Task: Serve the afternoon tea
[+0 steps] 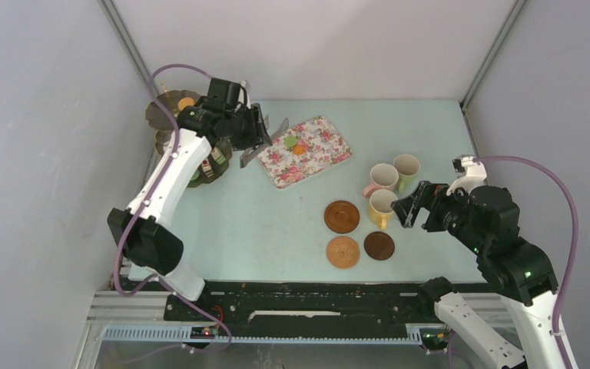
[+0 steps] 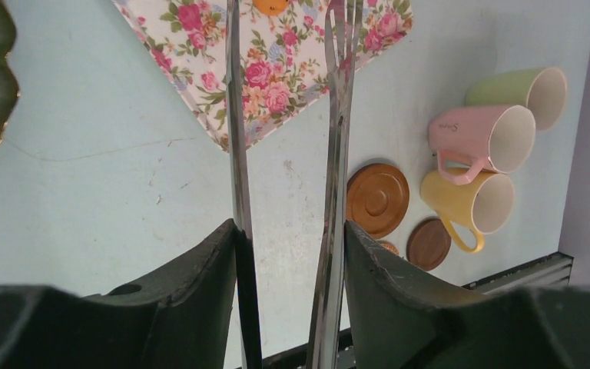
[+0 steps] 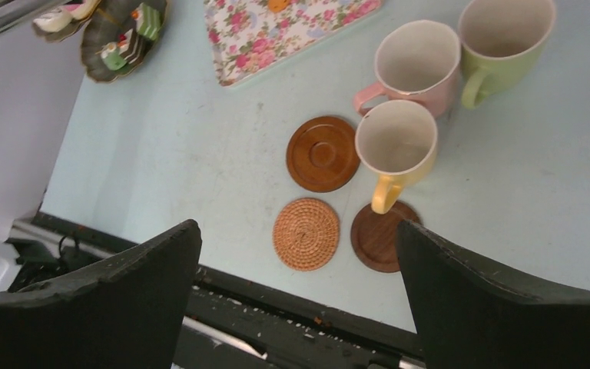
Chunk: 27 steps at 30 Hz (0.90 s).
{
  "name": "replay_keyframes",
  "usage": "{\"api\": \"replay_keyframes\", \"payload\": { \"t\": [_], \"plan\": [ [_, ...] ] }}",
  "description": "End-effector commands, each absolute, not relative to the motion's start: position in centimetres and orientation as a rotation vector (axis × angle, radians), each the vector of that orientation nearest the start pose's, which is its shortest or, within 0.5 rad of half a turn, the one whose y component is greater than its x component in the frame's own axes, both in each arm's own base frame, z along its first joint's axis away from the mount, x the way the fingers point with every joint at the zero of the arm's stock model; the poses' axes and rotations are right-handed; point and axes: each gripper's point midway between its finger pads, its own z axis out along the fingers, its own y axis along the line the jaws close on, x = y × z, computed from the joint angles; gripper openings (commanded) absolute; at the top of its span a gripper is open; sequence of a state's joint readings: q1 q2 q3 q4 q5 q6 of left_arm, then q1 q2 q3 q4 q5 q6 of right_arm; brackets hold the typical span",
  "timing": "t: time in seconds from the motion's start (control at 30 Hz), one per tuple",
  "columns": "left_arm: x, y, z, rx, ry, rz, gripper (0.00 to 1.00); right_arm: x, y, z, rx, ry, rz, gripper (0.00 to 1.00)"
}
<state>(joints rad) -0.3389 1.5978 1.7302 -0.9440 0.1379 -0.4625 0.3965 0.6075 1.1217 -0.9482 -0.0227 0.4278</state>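
Your table [image 1: 261,219] is a pale blue-green sheet, a bit scuffed. In the far left corner the dark scalloped stand [image 1: 155,114] sits on it. The flowered tray [image 1: 326,142] lies skewed around the far middle. Right of centre, three mugs stand upright, bunched together: green mug [image 1: 406,167] furthest back, pink mug [image 1: 382,177] just beside it, yellow mug [image 1: 382,206] nearest. Three coasters lie flat up front: the reddish wooden coaster [image 1: 342,217] is left of the yellow mug, the woven coaster [image 1: 343,251] in front of that, and the dark coaster [image 1: 379,245] beside the woven one.
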Motion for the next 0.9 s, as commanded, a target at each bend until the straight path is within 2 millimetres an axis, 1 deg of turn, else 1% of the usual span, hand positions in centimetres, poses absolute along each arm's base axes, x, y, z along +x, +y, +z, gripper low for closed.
{"api": "replay_keyframes", "payload": {
  "t": [0.0, 0.07, 0.2, 0.23, 0.27, 0.3, 0.37, 0.5, 0.57, 0.7, 0.73, 0.8, 0.87],
  "plan": [
    [37.4, -19.3, 25.6, -0.059, 2.461, -0.615, 0.53, 16.6, 11.2, 30.8, 0.003, 2.077, 0.662, 1.00],
    [37.5, -20.0, 23.9, -0.138, 2.524, -0.645, 0.53, 17.2, 10.9, 30.1, 0.034, 2.109, 0.628, 1.00],
    [37.8, -21.9, 21.5, -0.278, 2.596, -0.689, 0.53, 19.1, 10.4, 30.9, 0.043, 2.083, 0.556, 1.00],
    [37.8, -22.2, 20.8, -0.335, 2.614, -0.685, 0.53, 19.8, 10.1, 30.9, 0.063, 2.077, 0.527, 1.00],
    [37.9, -22.9, 20.2, -0.380, 2.624, -0.727, 0.53, 20.5, 9.7, 30.8, 0.086, 2.072, 0.490, 1.00],
    [38.2, -23.7, 20.0, -0.424, 2.622, -0.775, 0.53, 21.3, 9.5, 30.8, 0.093, 2.069, 0.466, 1.00],
    [38.9, -24.6, 19.7, -0.497, 2.618, -0.816, 0.52, 22.7, 9.3, 30.6, 0.102, 2.067, 0.440, 1.00],
    [40.6, -24.5, 18.8, -0.581, 2.608, -0.754, 0.53, 24.5, 8.1, 29.9, 0.152, 2.075, 0.345, 1.00],
    [41.4, -24.5, 18.2, -0.629, 2.593, -0.737, 0.53, 24.8, 7.6, 30.0, 0.180, 2.069, 0.342, 1.00],
    [42.3, -25.5, 16.6, -0.702, 2.583, -0.751, 0.54, 25.1, 7.1, 30.3, 0.151, 2.050, 0.315, 1.00],
    [42.3, -25.6, 16.3, -0.725, 2.586, -0.742, 0.54, 25.2, 7.1, 30.3, 0.134, 2.047, 0.301, 1.00],
    [43.2, -26.1, 15.6, -0.737, 2.574, -0.740, 0.54, 25.2, 7.7, 30.5, 0.066, 2.040, 0.287, 1.00],
    [43.8, -26.0, 15.4, -0.752, 2.581, -0.697, 0.54, 25.1, 8.2, 30.5, -0.009, 2.031, 0.251, 1.00]
  ]
}}
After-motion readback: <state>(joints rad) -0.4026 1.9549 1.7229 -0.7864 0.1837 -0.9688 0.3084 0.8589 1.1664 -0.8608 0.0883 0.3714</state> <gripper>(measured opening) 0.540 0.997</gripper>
